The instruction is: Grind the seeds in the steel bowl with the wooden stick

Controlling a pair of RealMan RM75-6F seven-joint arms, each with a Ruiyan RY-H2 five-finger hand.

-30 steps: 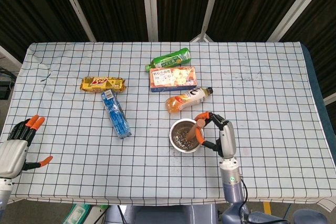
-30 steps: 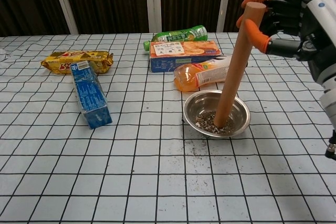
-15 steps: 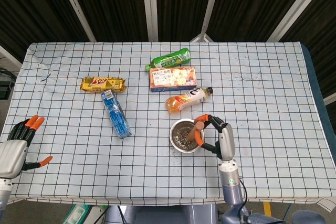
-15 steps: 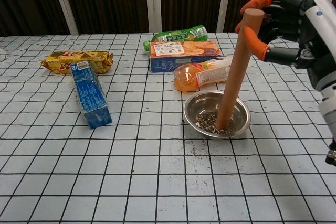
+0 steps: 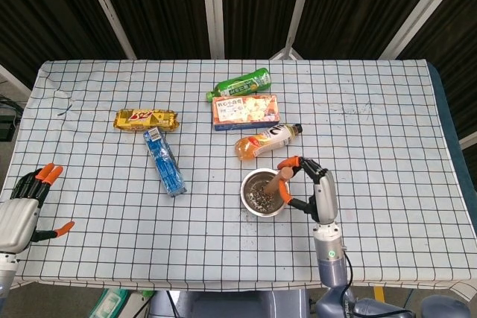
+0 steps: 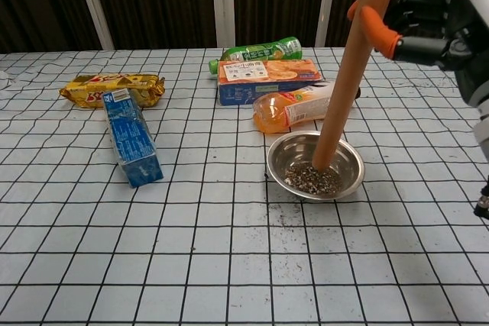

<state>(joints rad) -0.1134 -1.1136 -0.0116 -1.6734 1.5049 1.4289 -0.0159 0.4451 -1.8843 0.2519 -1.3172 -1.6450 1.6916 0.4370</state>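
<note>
A steel bowl [image 5: 261,192] [image 6: 315,165] with dark crushed seeds [image 6: 313,179] sits in front of the centre of the checkered table. My right hand [image 5: 311,185] [image 6: 420,7] grips the top of the wooden stick [image 6: 348,74] [image 5: 276,182], which stands slightly tilted with its lower end inside the bowl near the middle. My left hand [image 5: 28,202] rests open by the table's front left edge, holding nothing.
Behind the bowl lie an orange drink bottle [image 6: 294,108], an orange box [image 6: 267,80] and a green bottle [image 6: 258,51]. Further left are a blue packet [image 6: 131,146] and a yellow snack bag [image 6: 111,88]. Some seed crumbs [image 6: 285,215] are scattered in front of the bowl.
My right hand has risen and drawn the stick up and toward the bowl's far side. The left hand has not moved.
</note>
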